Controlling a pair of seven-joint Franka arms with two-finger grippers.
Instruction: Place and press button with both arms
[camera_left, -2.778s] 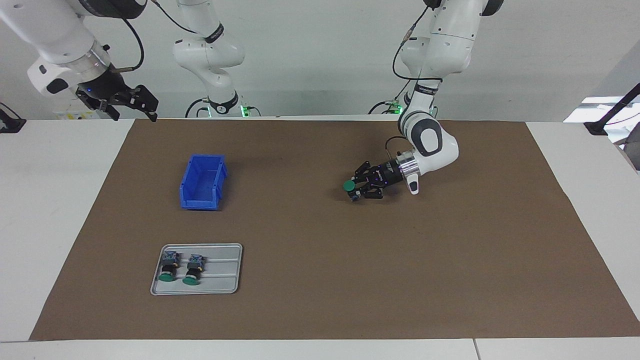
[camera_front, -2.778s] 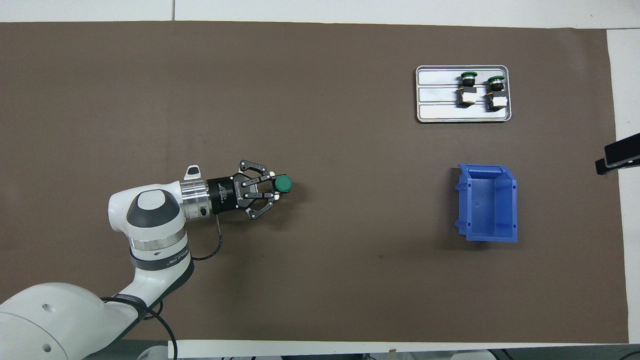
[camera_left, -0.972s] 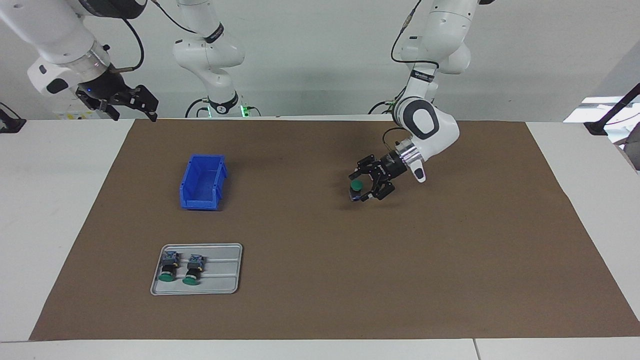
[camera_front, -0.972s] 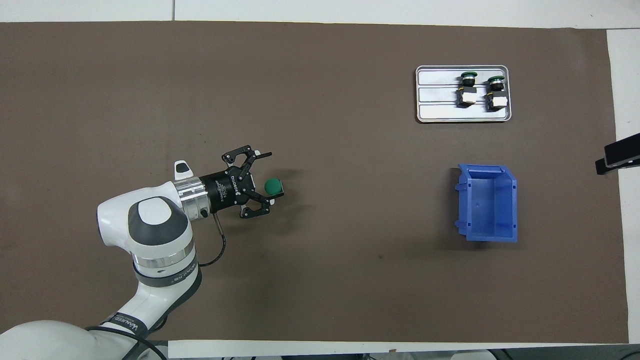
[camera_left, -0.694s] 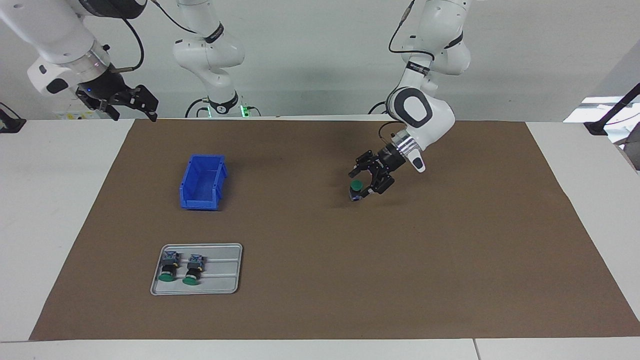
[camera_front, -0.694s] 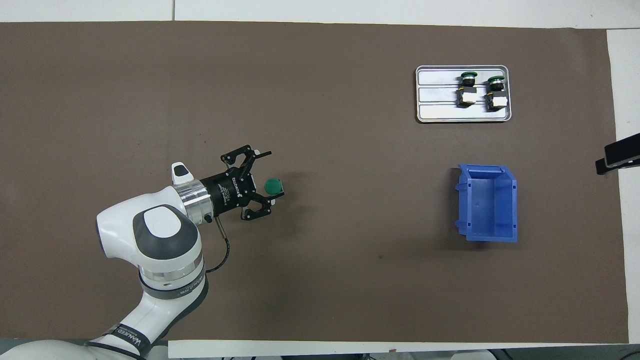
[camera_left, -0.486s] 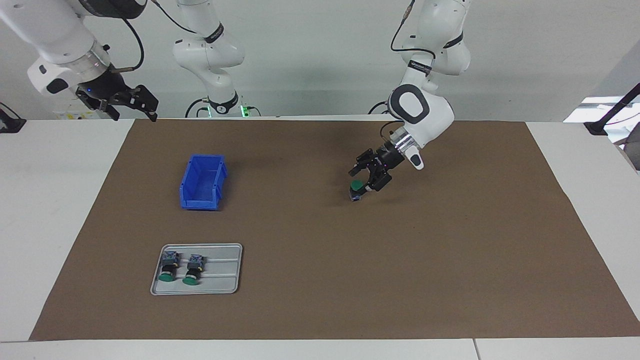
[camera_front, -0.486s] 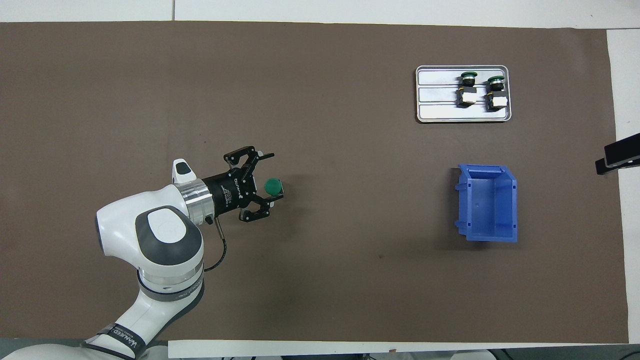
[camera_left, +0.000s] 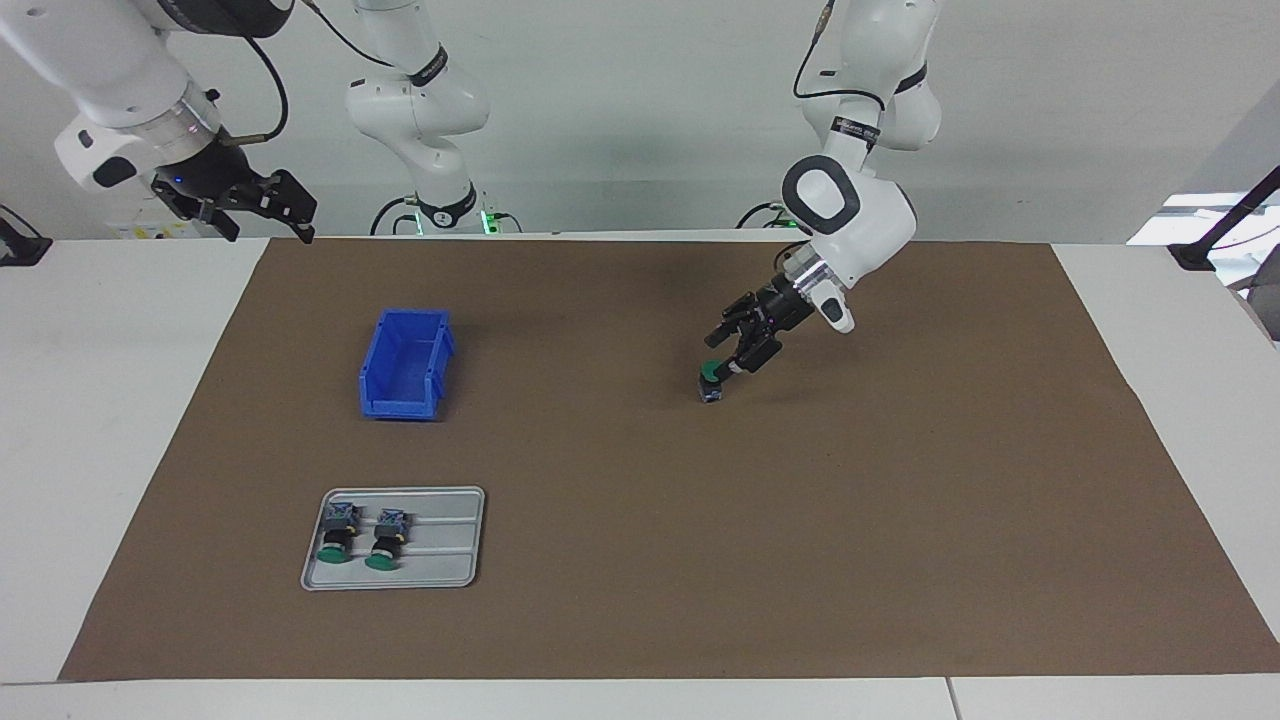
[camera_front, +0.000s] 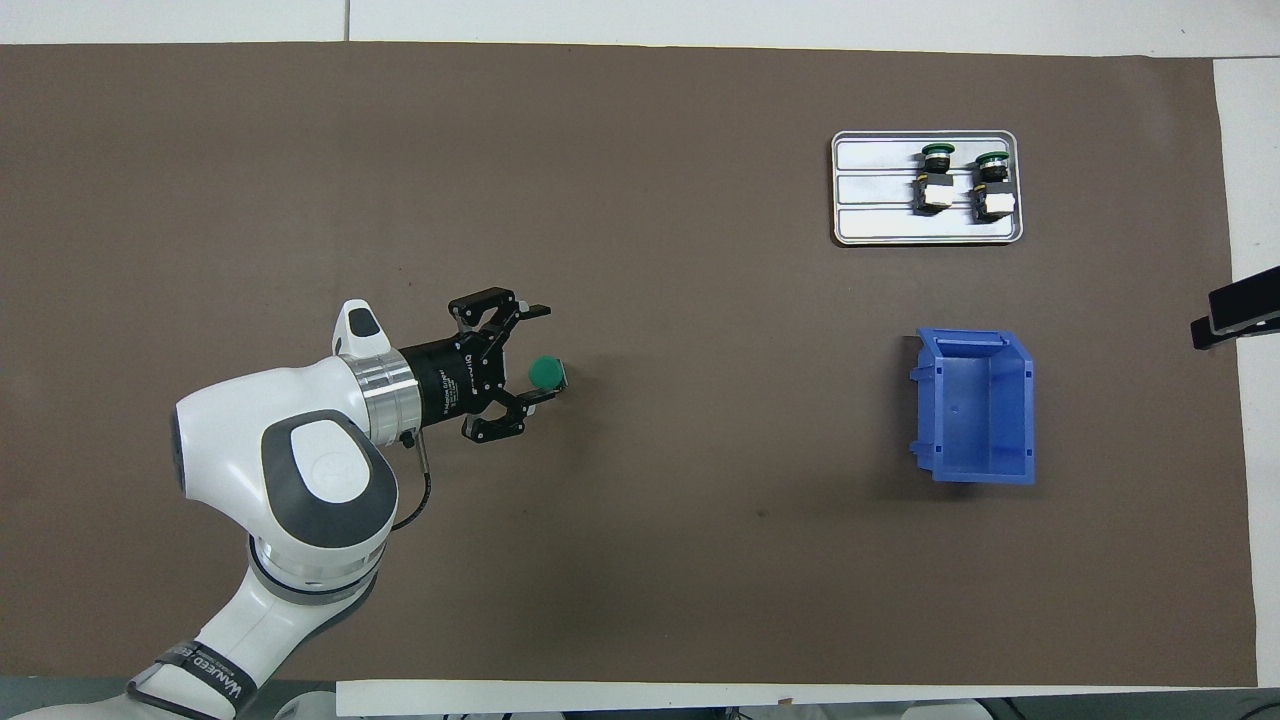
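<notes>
Overhead view: one button (camera_front: 545, 373) upright by the open left tool (camera_front: 535, 351), two buttons (camera_front: 960, 181) on one tray (camera_front: 875, 225).

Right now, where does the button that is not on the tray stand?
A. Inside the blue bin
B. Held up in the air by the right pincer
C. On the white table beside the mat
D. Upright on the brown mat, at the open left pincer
D: the button stands cap-up on the brown mat, between the spread fingers of the left pincer.

Bare mat (camera_left: 900, 520) round button (camera_left: 710, 378); obstacles only bin (camera_left: 405, 365), tray (camera_left: 455, 560) twd right arm's end.
</notes>
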